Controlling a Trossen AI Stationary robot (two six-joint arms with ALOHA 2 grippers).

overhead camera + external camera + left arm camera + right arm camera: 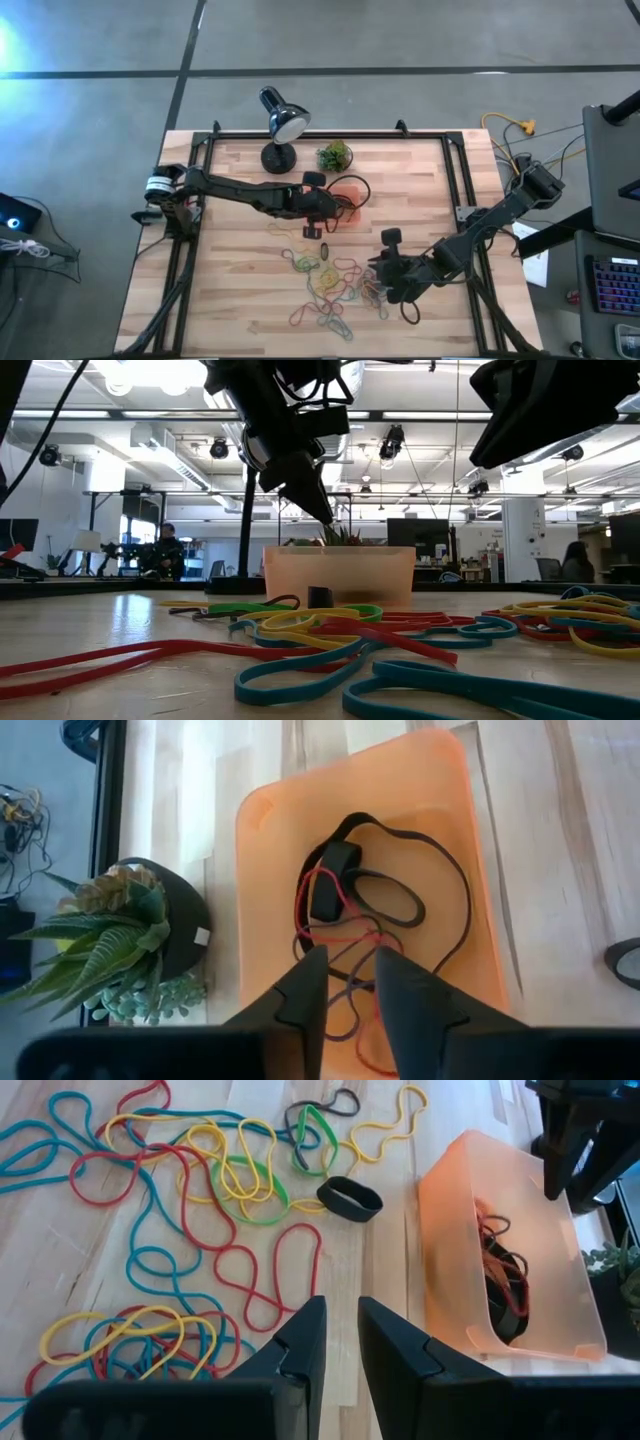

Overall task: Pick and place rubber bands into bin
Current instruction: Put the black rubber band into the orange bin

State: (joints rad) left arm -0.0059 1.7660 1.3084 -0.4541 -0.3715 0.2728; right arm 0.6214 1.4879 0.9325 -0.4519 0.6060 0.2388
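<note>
The rubber bands (330,285) lie in a loose, many-coloured tangle on the wooden table, seen close in the low view (330,630) and in the right wrist view (200,1180). The orange bin (352,192) (340,575) stands beyond them. In it lie a black, a red and a grey band (370,900) (500,1280). My left gripper (350,958) (338,208) hangs open over the bin's inside, pointing down (325,515), fingertips above the bands. My right gripper (340,1310) (378,270) is open and empty, above the table at the tangle's right side.
A thick black ring (350,1198) (310,232) lies on the table between the tangle and the bin. A small green plant (335,155) (110,950) and a black desk lamp (280,125) stand by the far edge, the plant straight behind the bin and the lamp left of it. Black rails frame the table.
</note>
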